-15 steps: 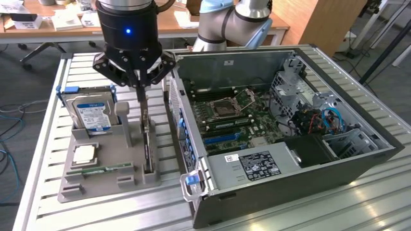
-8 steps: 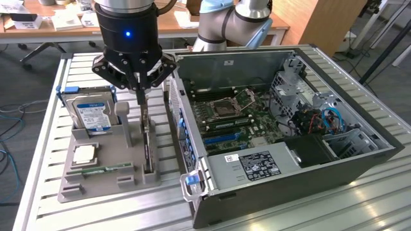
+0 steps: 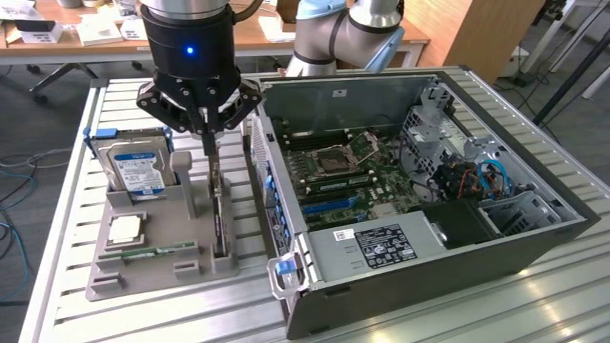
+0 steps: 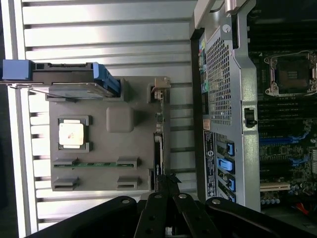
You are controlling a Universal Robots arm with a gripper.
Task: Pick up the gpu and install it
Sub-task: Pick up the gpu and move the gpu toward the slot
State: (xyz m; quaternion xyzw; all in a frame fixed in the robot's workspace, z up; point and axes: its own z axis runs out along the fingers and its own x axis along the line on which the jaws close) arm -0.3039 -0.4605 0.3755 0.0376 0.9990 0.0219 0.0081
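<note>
Gripper (image 3: 204, 133) stands over the grey holder tray (image 3: 143, 286), its fingers drawn in to a narrow pinch on the upper edge of the gpu (image 3: 219, 214). The gpu stands on edge in a slot of that tray, on the side nearest the computer case (image 3: 458, 264), and is not in the case.

From above, the wrist view presents the card as a thin dark line, with its silver bracket (image 4: 162, 83) at the end toward the hard drive (image 3: 136, 168). It also takes in the case's perforated rear wall (image 4: 220, 74) and blue tabs. The exterior view supplies the card's height above the tray, the open interior of the case with the motherboard (image 3: 343, 171) lying bare, and the labelled power supply (image 3: 376, 243) at the near end.

Tray and case sit side by side on a slatted metal table (image 3: 476, 314), the tray toward the exterior view's left. Behind it stands a wooden desk (image 3: 105, 50) carrying white boxes. Cables (image 3: 14, 186) trail on the floor at the exterior view's left.

Count:
- one gpu
- one hard drive, upright with a blue-and-white label
- one processor chip (image 3: 124, 229), lying flat
- one green memory stick (image 3: 153, 251), on edge in its slot
- one tray
- one case
</note>
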